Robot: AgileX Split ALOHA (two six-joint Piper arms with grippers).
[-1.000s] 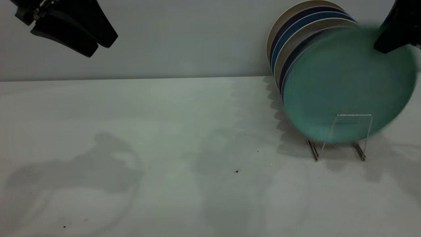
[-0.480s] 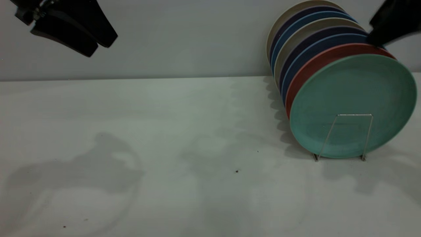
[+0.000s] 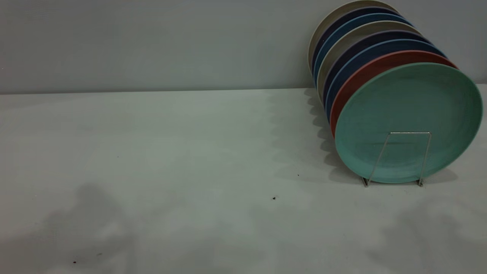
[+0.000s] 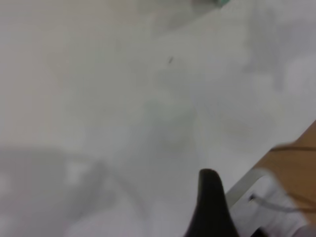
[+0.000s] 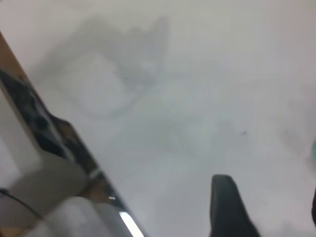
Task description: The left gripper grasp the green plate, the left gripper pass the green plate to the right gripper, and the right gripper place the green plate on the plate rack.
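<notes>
Resting in plate rack point(image 3: 399, 158) at 3 o'clock: green plate point(image 3: 409, 121), front of pink plate point(image 3: 365, 72) | both arms gone from exterior view since a second ago | finger spread: cannot tell | placement looks done

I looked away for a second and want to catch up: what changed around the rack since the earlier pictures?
The green plate, held aloft by the right claw a second ago, was lowered into the plate rack and let go, resting in front of the red plate. Both claws then left the exterior view. The other plates stayed put.
</notes>
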